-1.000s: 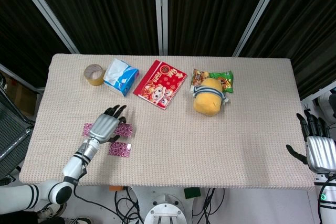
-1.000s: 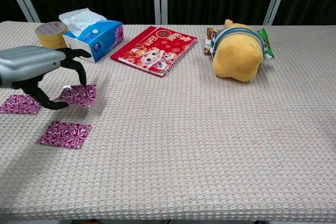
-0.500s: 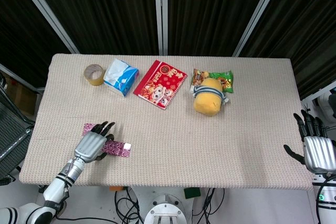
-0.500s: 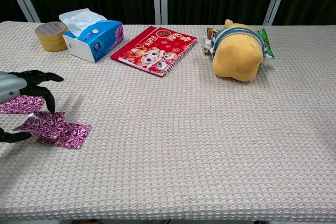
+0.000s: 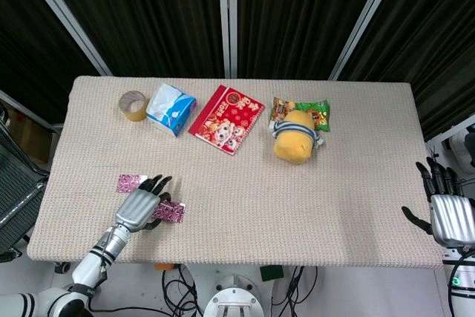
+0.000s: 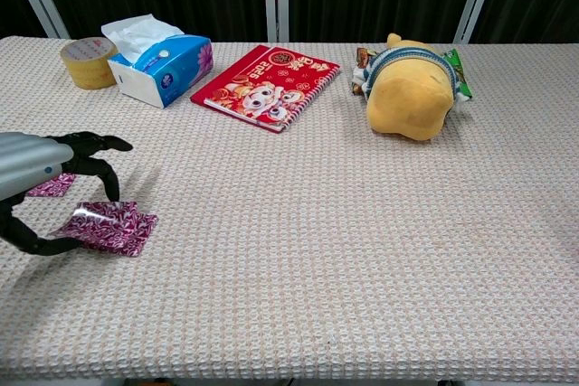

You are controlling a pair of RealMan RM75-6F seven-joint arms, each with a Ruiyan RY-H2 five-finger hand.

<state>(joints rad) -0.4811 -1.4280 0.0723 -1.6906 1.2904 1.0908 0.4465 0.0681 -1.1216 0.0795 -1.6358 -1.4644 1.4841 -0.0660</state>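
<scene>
Chest view: the left hand pinches a purple sachet at its lifted near edge, atop another by the table's front left. It looks mid-stacking; next comes a clean release. Far right, the right hand hangs spread, empty.

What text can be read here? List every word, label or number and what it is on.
No text reads clearly.
Red booklet: gold characters near the top, too blurred to read.
Tissue box: a small round logo and print on the side, too small to read.
Snack packet behind the plush: print illegible.
Tape roll: no text visible.
Purple wrappers by the left robot hand: pattern only.
</scene>
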